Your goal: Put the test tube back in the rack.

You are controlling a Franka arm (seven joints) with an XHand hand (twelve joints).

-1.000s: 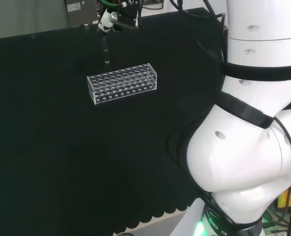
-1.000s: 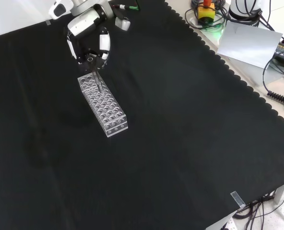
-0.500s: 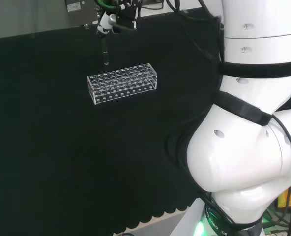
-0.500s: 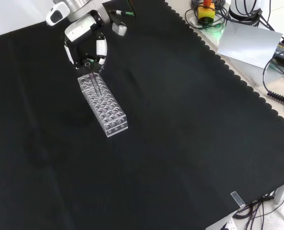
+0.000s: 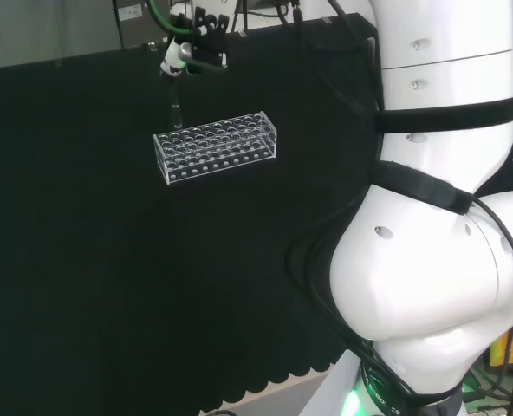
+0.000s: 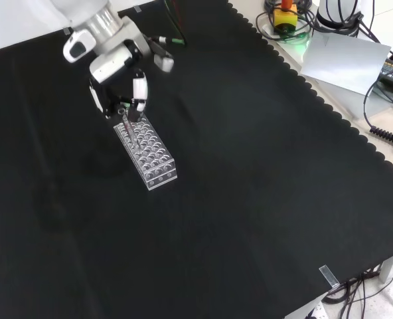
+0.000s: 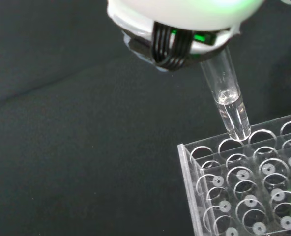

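Note:
A clear plastic test tube rack [image 5: 217,146] with several rows of holes lies on the black cloth. The hand [image 5: 190,54] hangs just above the rack's left end in the head view and holds a clear test tube [image 5: 175,111] upright, fingers curled round its top. In the front view the hand [image 6: 120,73] is over the rack's [image 6: 148,149] far end with the tube [image 6: 125,122] pointing down. The wrist view shows the tube [image 7: 229,101], with a little clear liquid in it, its rounded tip at the rim of a hole in the edge row of the rack [image 7: 244,182].
The arm's big white links [image 5: 438,225] stand at the right of the head view. Beyond the cloth's scalloped edge in the front view lie cables and a grey sheet [image 6: 346,60]. A small clear piece [image 6: 328,275] lies near the cloth's front corner.
The hand has moved with the tube mainly down, lowering it toward the rack's end row. The rack has not moved.

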